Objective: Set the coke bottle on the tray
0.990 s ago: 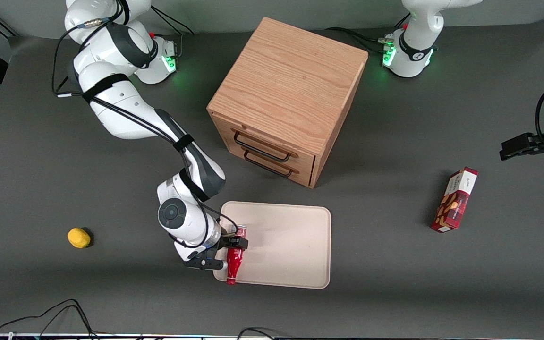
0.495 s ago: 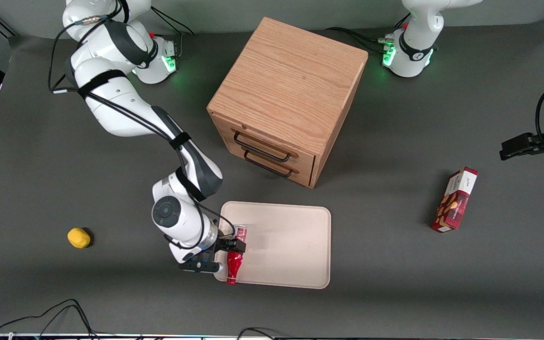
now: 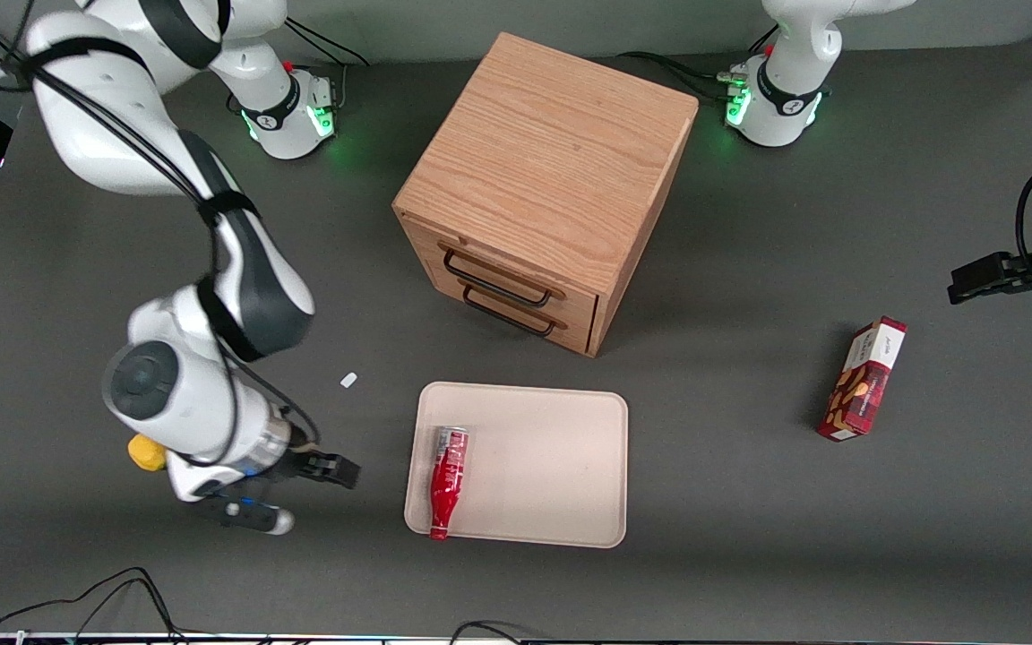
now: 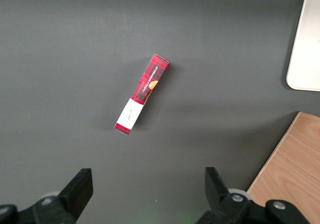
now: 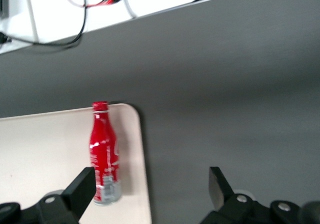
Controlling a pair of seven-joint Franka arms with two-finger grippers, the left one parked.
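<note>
The gripper (image 3: 301, 493) hangs over the bare table, apart from the tray (image 3: 552, 466), toward the working arm's end, and its two fingers (image 5: 80, 189) stand spread wide with nothing between them. The coke bottle (image 3: 445, 482) lies flat on the tray, just inside the rim nearest to the gripper, and the wrist view shows it (image 5: 104, 154) ahead of the open fingers. Its long axis runs along that rim: the red cap points toward the front camera and the silvery base points toward the wooden drawer cabinet (image 3: 545, 184) (so the axis goes across the gripper's line of approach, not along it). The bottle rests on the tray with its cap over the front rim, therefore the placing seems done, and the next move probably needs only a retreat. The yellow object (image 3: 147, 453) sits close under the wrist.
</note>
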